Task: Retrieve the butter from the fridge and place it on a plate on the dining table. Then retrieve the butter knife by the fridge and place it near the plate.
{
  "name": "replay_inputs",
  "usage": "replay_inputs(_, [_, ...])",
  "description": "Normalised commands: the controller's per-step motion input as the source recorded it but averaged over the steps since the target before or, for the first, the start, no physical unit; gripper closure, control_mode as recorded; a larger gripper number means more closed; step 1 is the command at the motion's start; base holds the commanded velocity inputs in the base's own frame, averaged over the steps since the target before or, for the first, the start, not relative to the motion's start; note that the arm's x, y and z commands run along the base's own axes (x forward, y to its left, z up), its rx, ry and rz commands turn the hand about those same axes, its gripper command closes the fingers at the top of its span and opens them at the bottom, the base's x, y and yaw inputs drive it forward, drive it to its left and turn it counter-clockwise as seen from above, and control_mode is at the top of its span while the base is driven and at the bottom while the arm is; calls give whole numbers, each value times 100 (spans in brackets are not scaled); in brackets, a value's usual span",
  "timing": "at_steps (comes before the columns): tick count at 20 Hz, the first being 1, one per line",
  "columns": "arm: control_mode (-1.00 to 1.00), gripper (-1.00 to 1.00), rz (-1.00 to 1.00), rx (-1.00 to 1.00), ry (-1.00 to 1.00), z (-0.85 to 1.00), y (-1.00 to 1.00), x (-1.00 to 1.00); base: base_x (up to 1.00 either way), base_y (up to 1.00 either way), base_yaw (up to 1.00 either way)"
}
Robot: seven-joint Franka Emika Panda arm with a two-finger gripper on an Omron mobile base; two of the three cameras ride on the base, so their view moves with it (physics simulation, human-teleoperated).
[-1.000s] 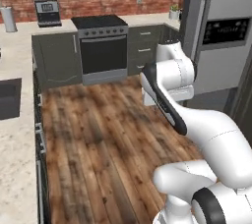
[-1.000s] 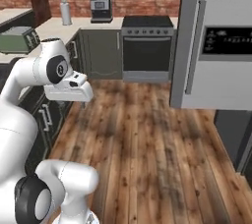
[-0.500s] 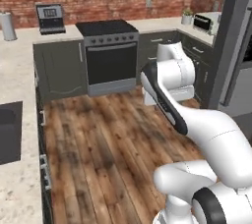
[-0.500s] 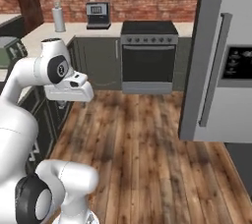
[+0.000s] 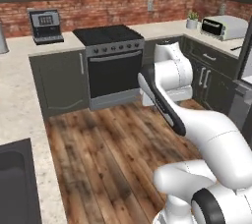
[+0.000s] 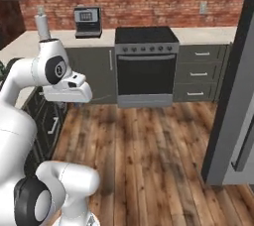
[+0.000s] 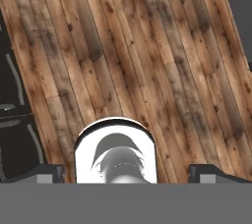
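Over bare wood floor point(image 7: 147, 46), one gripper point(image 7: 128, 171) hung with jaws wide apart, nothing held.
One stove point(image 6: 145, 66) stood ahead; one fridge point(image 6: 233, 121) edged the right; open planks lay between.

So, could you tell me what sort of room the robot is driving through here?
A home kitchen, by the look of it: a black stove set between dark-grey cabinets, a red brick backsplash, and a toaster oven on the stone counter.

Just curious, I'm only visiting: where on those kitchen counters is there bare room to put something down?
Bare stone lies between the coffee machine and the stove, and right of the stove up to the potted plant. The far right corner is crowded by the toaster oven.
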Motion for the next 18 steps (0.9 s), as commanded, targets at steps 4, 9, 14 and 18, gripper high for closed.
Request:
replay_inputs(4, [100,-100,0,0,0,0,0,0,100,30,-30])
replay_inputs(9, [100,-100,0,0,0,0,0,0,100,25,-41])
replay_inputs(14, [100,-100,0,0,0,0,0,0,100,43,-48])
replay_inputs(18, [100,-100,0,0,0,0,0,0,100,33,-56])
